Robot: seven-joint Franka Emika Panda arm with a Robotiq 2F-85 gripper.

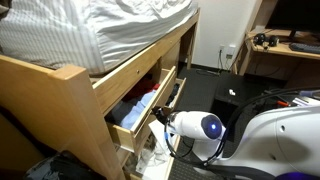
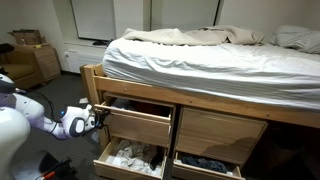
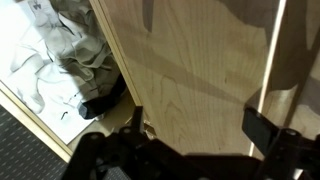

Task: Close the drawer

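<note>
Standing pulled out from the wooden bed frame (image 2: 215, 103), the drawer (image 2: 140, 127) sits at centre left in an exterior view, its plain pale front well forward of the closed drawer beside it. In an exterior view from the side, the drawer (image 1: 137, 124) runs diagonally through the middle of the frame, with red and light-blue clothes showing over its thin wall. The gripper (image 2: 97, 117) is at the left end of the front panel, on a white arm (image 2: 45, 122) coming in from the left edge. In the wrist view the panel (image 3: 200, 70) fills most of the picture. The gripper (image 3: 195, 140) is at the bottom edge with its jaws spread wide, holding nothing. Below lies another open drawer (image 2: 128, 157) of white cloth.
</note>
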